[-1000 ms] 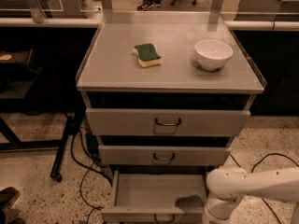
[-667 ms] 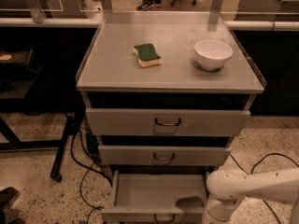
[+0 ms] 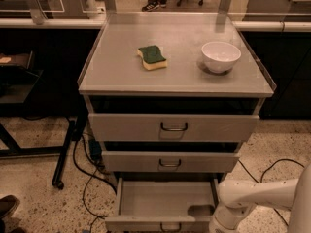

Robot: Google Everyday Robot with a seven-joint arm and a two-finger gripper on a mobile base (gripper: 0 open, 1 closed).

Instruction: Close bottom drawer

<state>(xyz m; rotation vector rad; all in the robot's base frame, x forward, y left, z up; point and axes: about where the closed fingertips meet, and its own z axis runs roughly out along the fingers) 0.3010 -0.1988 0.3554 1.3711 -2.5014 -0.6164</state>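
**Bottom drawer stands out: push it, no grip needed**

My gripper [image 3: 208, 211] hangs low at the right front corner of the slim grey metal bottom drawer [image 3: 155, 198], which is pulled well out. I cannot tell whether the gripper is spread or closed. The drawer looks rigid, empty and light. I would press flat on its front panel just left of me, near the small dark wire handle [image 3: 170, 226].

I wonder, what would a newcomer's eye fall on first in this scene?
The bottom drawer stands wide open at the foot of the grey cabinet, and the robot's white arm reaches in from the lower right, its hand at the drawer's right side. On the cabinet top lie a green sponge and, to its right, a white bowl.
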